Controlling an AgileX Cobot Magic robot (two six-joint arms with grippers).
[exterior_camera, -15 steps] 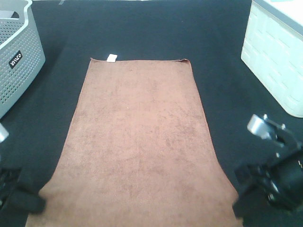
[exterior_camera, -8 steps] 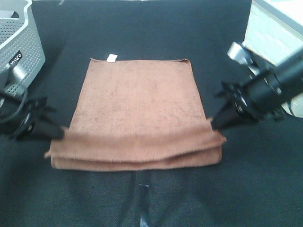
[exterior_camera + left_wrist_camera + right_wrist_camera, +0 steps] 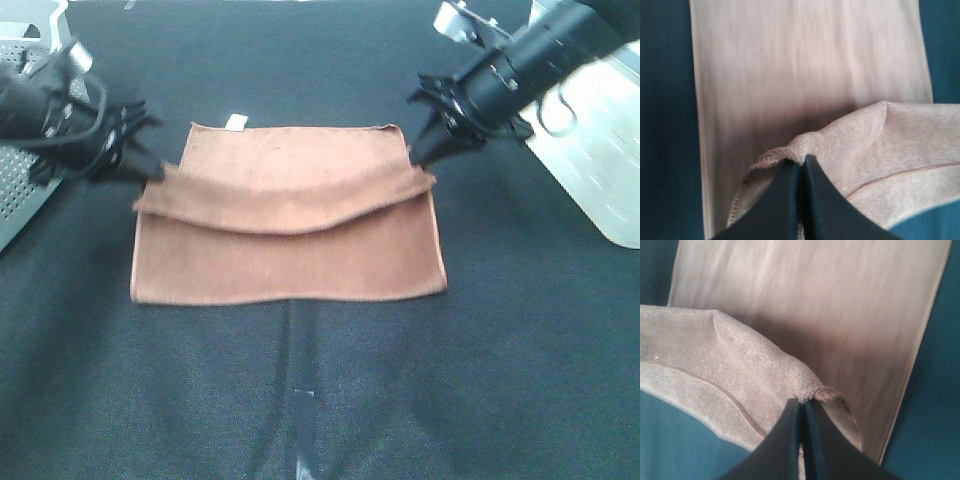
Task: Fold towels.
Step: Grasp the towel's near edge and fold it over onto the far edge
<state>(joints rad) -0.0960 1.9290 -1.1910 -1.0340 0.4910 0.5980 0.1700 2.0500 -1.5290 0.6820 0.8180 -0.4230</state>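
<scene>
One towel point(image 3: 290, 255) lies in the middle of the dark table point(image 3: 480, 380), folded over itself. The fold line is its edge at 6 o'clock. The upper layer stops short of the far hem at 12 o'clock, so a strip of the lower layer shows there. This upper layer sags in its middle, while its two corners are held up. A small white tag point(image 3: 236, 122) sits on the far hem, toward 11 o'clock.

My left gripper point(image 3: 155, 172) is at 10 o'clock of the towel, with its jaws pressed together on the left corner of the upper layer. In the left wrist view I see the hem pinched between the black tips. My right gripper point(image 3: 415, 158) is at 2 o'clock and is clamped in the same way on the right corner.

Further out, a grey basket point(image 3: 18, 195) stands at 10 o'clock and a white bin point(image 3: 600, 160) at 2 o'clock. A pale strip of tape point(image 3: 303, 405) lies on the table at 6 o'clock.
</scene>
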